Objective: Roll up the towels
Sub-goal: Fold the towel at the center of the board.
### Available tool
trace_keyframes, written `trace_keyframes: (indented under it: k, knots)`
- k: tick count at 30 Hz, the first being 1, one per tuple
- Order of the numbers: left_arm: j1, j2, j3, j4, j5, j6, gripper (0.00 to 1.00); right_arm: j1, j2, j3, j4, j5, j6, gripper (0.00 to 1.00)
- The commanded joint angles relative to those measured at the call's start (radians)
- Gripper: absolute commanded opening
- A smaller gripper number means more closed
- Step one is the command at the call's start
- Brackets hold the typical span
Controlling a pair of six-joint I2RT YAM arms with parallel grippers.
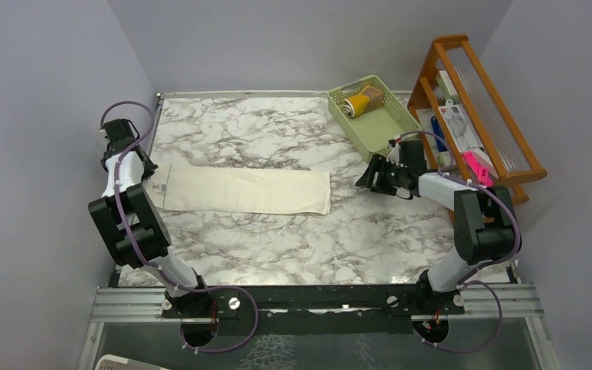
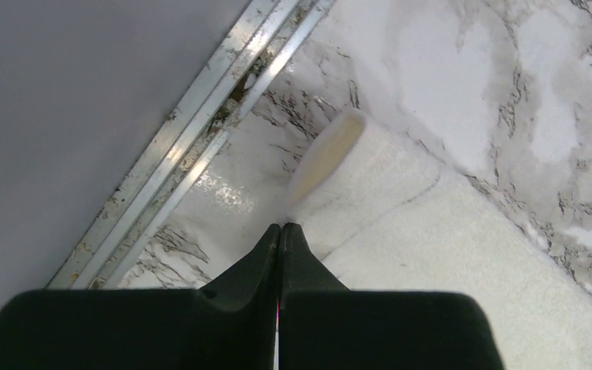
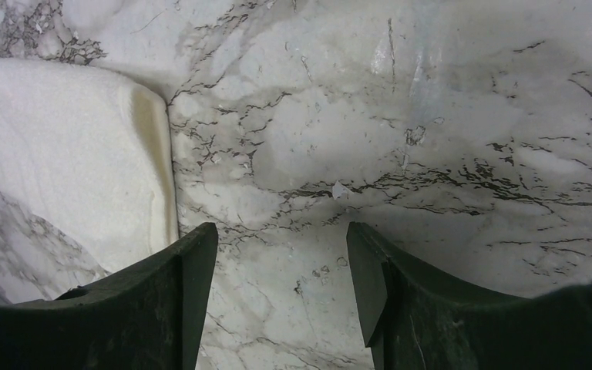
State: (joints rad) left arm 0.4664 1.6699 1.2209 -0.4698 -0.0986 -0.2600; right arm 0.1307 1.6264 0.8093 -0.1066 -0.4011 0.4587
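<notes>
Two claws are mine. The left claw [image 2: 281,228] is closed, its black fingertips pressed flat together right at the edge of the cream-white towel [image 1: 247,190]. I cannot tell whether any cloth is caught between them. Just beyond the tips, in the middle of the left wrist view, a corner of that towel curls up off the surface [image 1: 277,239]. A metal rail [image 2: 200,116] runs diagonally through the upper left of that view.

My right claw [image 3: 281,231] stands open over bare marble with nothing between its fingers. The towel's other end lies at the left of the right wrist view, near my left finger.

From above, the cream-white towel lies spread flat as a long strip across the middle left of the frame, between my two claws. In the upper right, the pale green basket [image 1: 389,123] holds the mustard-yellow towel [image 1: 357,104] and the tan-brown towel [image 1: 374,95], both rolled. A wooden rack [image 1: 449,40] stands just right of the basket.
</notes>
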Motion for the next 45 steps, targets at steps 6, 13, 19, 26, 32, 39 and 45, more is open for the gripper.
trace_keyframes:
  k: [6,13,19,26,32,39,45]
  knots:
    - [-0.204,-0.111,0.001,-0.135,0.068,-0.074,0.00,-0.002,-0.021,0.013,-0.001,0.012,-0.015,0.63]
    - [-0.416,-0.129,0.011,-0.200,0.164,-0.240,0.00,-0.002,-0.022,0.005,0.001,0.016,-0.021,0.63]
    - [-0.657,-0.041,0.077,-0.216,0.188,-0.346,0.00,-0.002,-0.024,0.007,0.002,0.018,-0.023,0.63]
    - [-0.835,0.107,0.262,-0.218,0.230,-0.417,0.00,-0.002,-0.038,0.001,-0.005,0.029,-0.029,0.63]
    - [-0.921,0.205,0.376,-0.217,0.294,-0.448,0.00,-0.002,-0.041,-0.005,-0.004,0.033,-0.029,0.63]
    - [-0.969,0.259,0.464,-0.240,0.375,-0.470,0.00,-0.002,-0.044,-0.011,-0.004,0.040,-0.032,0.63]
    - [-0.999,0.272,0.473,-0.273,0.419,-0.473,0.00,-0.002,-0.031,-0.014,0.005,0.033,-0.031,0.63]
